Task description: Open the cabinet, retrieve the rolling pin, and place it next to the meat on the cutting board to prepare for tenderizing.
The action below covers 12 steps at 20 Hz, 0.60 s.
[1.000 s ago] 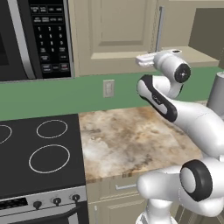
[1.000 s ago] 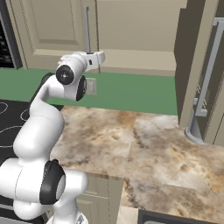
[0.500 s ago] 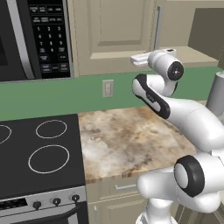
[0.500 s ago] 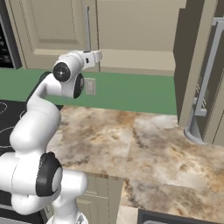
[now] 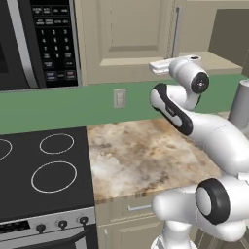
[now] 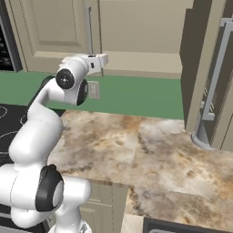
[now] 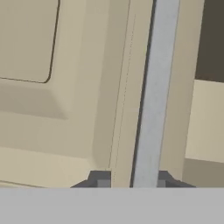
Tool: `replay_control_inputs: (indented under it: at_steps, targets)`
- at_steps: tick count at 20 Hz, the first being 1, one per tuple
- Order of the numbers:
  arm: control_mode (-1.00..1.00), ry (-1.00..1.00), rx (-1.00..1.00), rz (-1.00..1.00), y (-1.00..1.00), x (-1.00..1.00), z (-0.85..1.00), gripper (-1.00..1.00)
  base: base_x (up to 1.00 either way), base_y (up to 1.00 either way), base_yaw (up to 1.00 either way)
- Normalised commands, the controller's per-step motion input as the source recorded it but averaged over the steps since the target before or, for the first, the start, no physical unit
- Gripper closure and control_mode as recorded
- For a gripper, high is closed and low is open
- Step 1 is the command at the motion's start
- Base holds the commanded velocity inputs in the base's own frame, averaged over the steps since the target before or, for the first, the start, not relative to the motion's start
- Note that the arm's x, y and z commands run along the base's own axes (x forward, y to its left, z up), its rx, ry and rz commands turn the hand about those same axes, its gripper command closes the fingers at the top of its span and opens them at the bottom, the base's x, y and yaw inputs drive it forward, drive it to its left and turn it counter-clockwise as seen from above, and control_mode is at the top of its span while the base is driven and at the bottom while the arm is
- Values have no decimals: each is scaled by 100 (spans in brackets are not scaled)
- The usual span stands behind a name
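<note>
I am at the first step of the task. My claw [image 7: 130,183] is up at the cabinet [image 5: 124,39], and in the hand view its two dark tips stand narrow on each side of the silver bar handle [image 7: 153,92], so I judge that I am gripping it. To the right of the handle there is a dark strip, and in the left base view a shaded side wall shows farther right. I think the door is already a little open, but not enough to reach inside.

All the rest is to do: pull the door wide, take the rolling pin, carry it to the cutting board.

The inside of the cabinet cannot be made out. On the counter [image 6: 150,150] I cannot find the board or the meat.
</note>
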Motion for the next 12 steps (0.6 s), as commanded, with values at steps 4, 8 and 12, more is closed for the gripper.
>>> replay_control_inputs:
  at_steps: [4,8,12]
  targets:
    - [-100,-7,0,0,6,-52,0,100,0,0,0]
    - [-100,-8,0,0,20,-61,0,100,0,0,0]
    - [-100,-7,0,0,33,-60,0,100,0,0,0]
